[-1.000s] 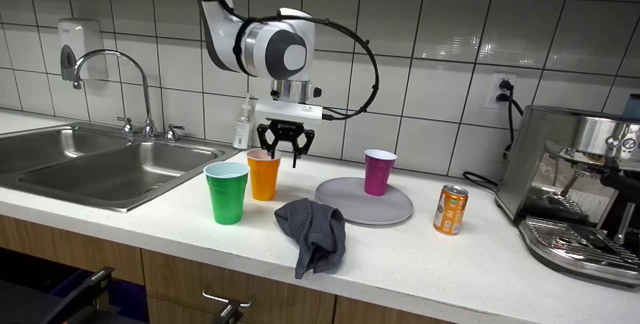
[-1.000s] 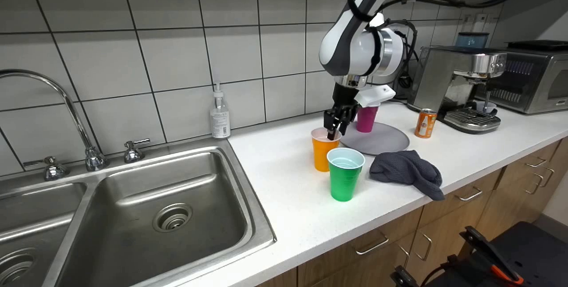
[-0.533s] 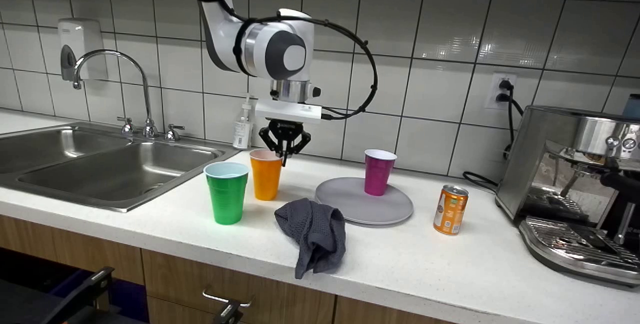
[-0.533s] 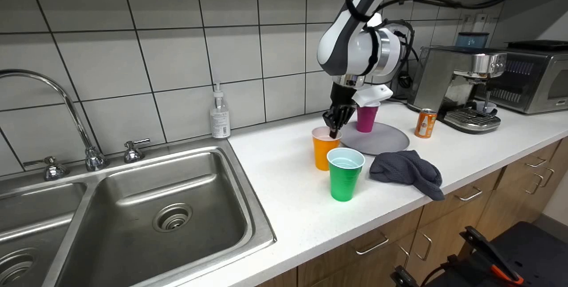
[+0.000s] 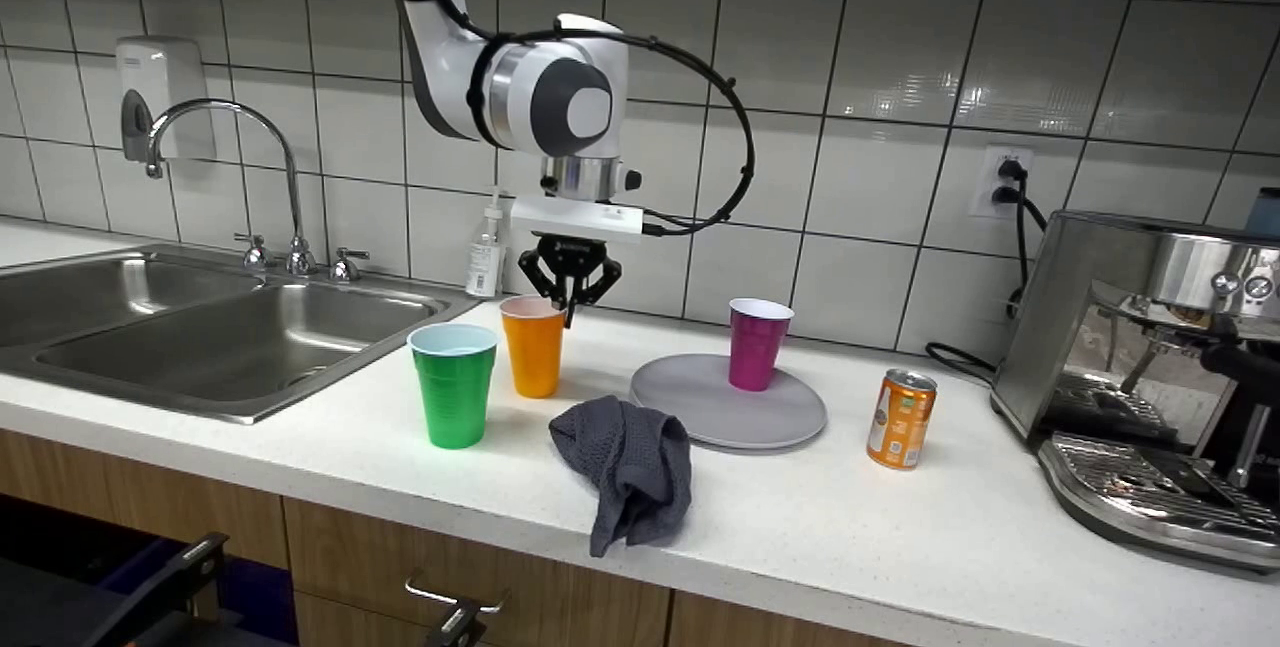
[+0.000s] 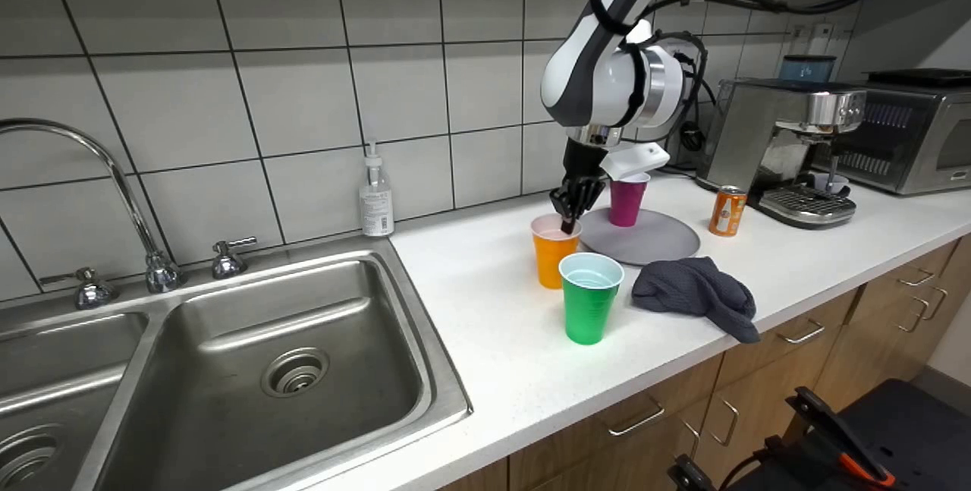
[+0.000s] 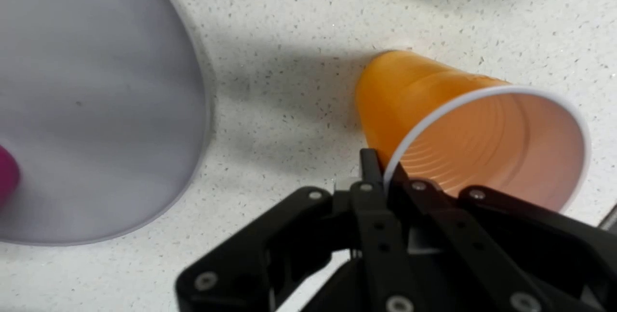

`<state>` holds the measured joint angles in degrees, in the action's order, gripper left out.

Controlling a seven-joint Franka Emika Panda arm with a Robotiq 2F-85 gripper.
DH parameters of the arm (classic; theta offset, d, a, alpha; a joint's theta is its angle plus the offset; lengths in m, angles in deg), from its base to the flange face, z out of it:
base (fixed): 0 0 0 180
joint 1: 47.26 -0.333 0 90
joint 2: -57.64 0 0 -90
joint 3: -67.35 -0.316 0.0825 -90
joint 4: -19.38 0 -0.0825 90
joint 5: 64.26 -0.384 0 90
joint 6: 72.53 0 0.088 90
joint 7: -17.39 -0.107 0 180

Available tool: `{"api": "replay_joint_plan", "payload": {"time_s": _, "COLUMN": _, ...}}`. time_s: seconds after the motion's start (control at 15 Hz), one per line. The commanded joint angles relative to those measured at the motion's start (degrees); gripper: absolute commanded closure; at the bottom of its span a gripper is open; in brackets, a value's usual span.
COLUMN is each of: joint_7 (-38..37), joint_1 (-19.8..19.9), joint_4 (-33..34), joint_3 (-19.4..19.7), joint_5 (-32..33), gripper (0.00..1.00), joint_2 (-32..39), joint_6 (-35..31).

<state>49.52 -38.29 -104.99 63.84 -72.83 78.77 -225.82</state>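
The orange cup (image 5: 534, 352) stands about upright, its pale rim toward the arm. My gripper (image 7: 384, 167) is shut on the near part of that rim, with one finger inside the cup and the other outside. In both exterior views the black fingers point down at the cup's edge. Whether the cup's base touches the counter I cannot tell. A green cup (image 6: 588, 313) stands close by, nearer the counter's front edge. On a round grey plate (image 7: 96, 109) sits a purple cup (image 5: 757, 352), only partly showing in the wrist view.
A crumpled dark cloth (image 5: 630, 472) lies at the counter's front edge. Beyond the plate are an orange can (image 5: 902, 419) and a coffee machine (image 5: 1130, 367). A soap bottle (image 6: 376, 199) and a steel sink (image 6: 447, 369) are on the opposite side.
The fingers were apart at the orange cup's rim and have closed on it. The cup has shifted slightly toward the plate in the exterior views.
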Motion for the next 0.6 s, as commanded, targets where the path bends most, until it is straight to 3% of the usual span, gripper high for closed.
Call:
{"api": "replay_joint_plan", "payload": {"time_s": 0.0, "joint_7": 1.60, "joint_1": 2.64, "joint_4": 0.31, "joint_3": -2.54, "joint_5": -2.00, "gripper": 0.99, "joint_2": -1.44, "joint_6": 0.56}}
{"api": "replay_joint_plan", "payload": {"time_s": 0.53, "joint_7": 2.76, "joint_1": 4.60, "joint_4": 1.04, "joint_3": -3.61, "joint_5": -7.11, "gripper": 0.99, "joint_2": -3.47, "joint_6": 0.57}}
